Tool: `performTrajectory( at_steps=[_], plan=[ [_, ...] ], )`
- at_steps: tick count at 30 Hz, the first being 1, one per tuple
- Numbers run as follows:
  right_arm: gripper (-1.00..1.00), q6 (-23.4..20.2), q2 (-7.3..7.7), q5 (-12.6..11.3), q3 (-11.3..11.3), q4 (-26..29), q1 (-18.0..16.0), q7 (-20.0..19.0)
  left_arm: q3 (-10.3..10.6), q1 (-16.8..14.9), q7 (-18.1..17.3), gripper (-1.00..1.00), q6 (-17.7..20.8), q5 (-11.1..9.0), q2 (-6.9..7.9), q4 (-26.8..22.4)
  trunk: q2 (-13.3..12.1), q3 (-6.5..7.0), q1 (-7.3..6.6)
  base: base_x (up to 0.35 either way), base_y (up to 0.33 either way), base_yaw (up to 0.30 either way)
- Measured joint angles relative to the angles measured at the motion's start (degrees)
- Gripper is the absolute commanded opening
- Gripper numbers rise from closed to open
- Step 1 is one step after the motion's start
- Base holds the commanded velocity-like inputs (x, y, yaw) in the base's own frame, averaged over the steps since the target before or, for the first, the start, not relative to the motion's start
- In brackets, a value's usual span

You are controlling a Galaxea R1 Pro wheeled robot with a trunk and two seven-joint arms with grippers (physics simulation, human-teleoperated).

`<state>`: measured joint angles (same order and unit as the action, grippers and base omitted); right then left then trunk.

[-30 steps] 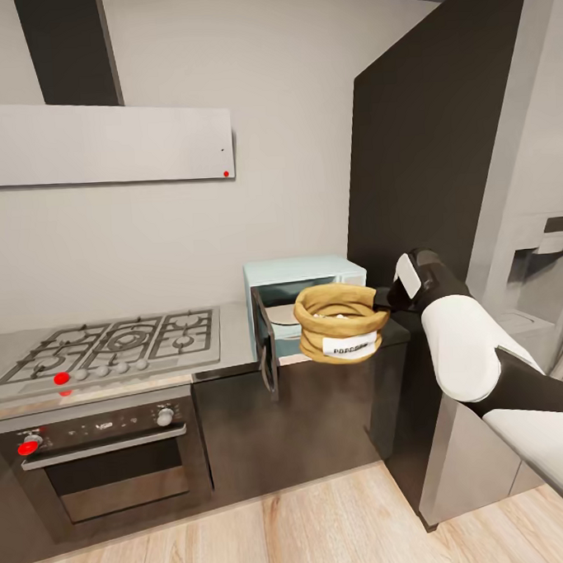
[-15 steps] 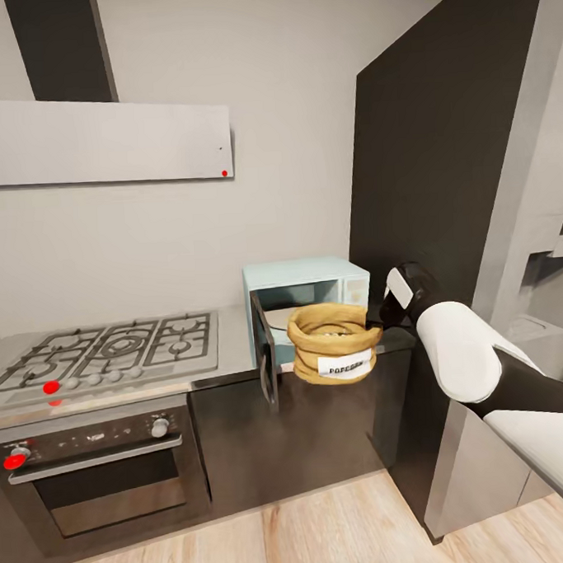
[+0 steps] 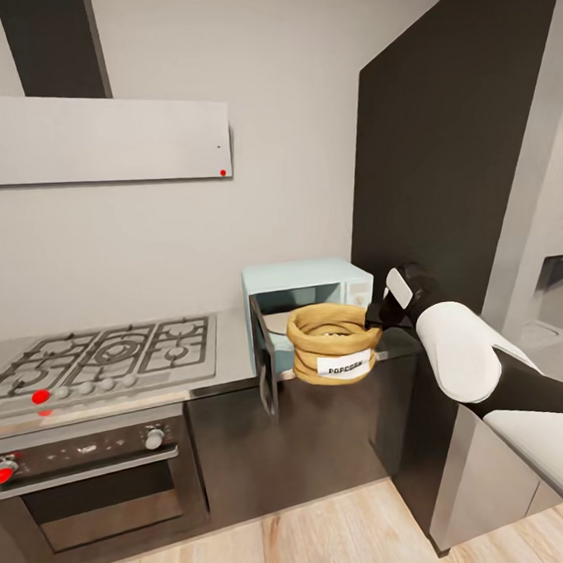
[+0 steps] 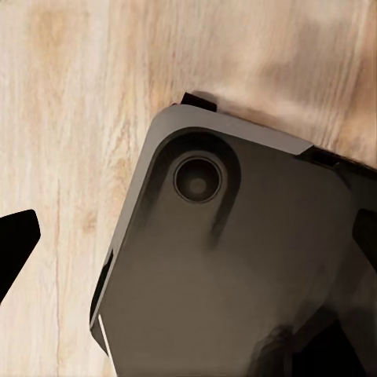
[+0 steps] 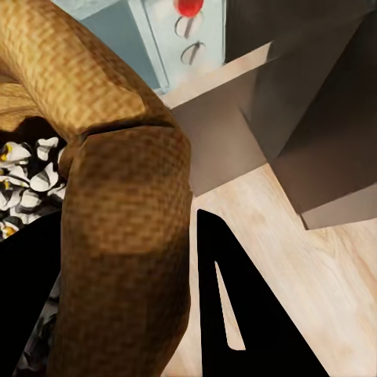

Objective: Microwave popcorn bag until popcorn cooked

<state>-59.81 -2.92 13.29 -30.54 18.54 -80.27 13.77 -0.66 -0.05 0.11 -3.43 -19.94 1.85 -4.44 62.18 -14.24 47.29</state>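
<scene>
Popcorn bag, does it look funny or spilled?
Nothing spilled. The popcorn bag hangs in the air before the open microwave, held by its rolled rim in the right pincer. It stands upright, with the popcorn inside it.

1. The right arm (image 3: 484,370) reaches forward and to the left, its white forearm leading to a black wrist.
2. The right gripper (image 3: 374,316) is clamped on the rolled rim of the popcorn bag (image 3: 330,343), one finger (image 5: 251,314) outside the rim and one inside.
3. Of the left gripper, two dark fingertips show, pointing down.
</scene>
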Motion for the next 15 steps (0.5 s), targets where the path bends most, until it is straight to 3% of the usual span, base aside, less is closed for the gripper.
performTrajectory(
  at_steps=[15],
  plan=[
    [-1.0,0.0,-0.26,-0.13,-0.09,0.79,-0.01,0.01,0.0,-0.01,-0.02,1.0,0.0,-0.02,0.0,0.0,0.0,0.0,0.0,0.15,0.0,0.0]
  ],
)
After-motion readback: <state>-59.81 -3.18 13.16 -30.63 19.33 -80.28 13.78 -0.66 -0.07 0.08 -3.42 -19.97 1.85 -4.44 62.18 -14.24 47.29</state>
